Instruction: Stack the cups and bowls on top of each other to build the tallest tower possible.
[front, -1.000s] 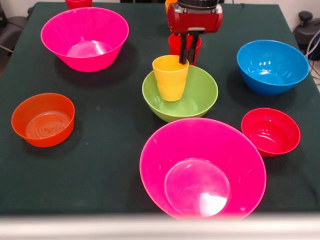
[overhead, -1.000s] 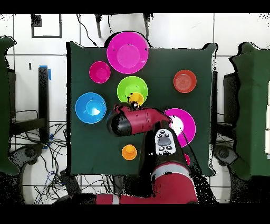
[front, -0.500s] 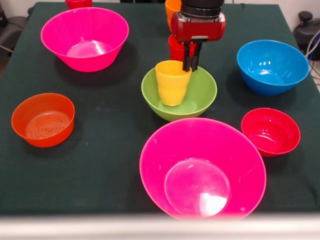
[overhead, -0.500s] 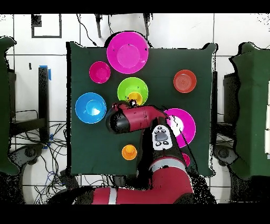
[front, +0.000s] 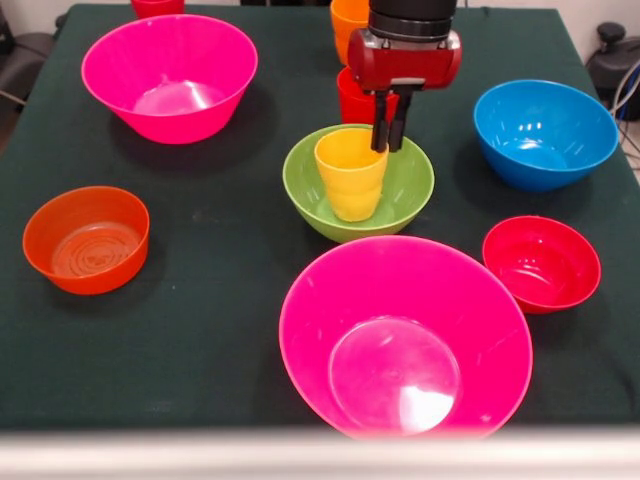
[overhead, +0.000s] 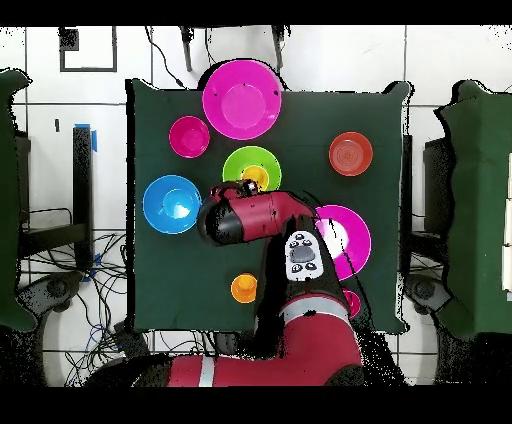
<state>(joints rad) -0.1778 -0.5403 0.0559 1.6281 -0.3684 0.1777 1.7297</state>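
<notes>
Shiny yellow cup (front: 351, 174) standing upright in the round lime-green bowl (front: 408, 187), mid table. Gripper (front: 388, 125) at the cup's rim at one side, fingers close together, holding the cup. Two big pink bowls: one (front: 168, 75) by a far corner, one (front: 404, 335) at the near edge. One blue bowl (front: 544, 133), one small red bowl (front: 541, 263), one see-through orange bowl (front: 86, 239) with rings. Dark cloth table (front: 200, 320), bare between bowls.

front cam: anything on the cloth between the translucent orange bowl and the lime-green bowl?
Nothing. In the front view the dark green cloth is bare between the small translucent orange plastic bowl and the lime-green plastic bowl; the yellow plastic cup sits inside the green one.
</notes>
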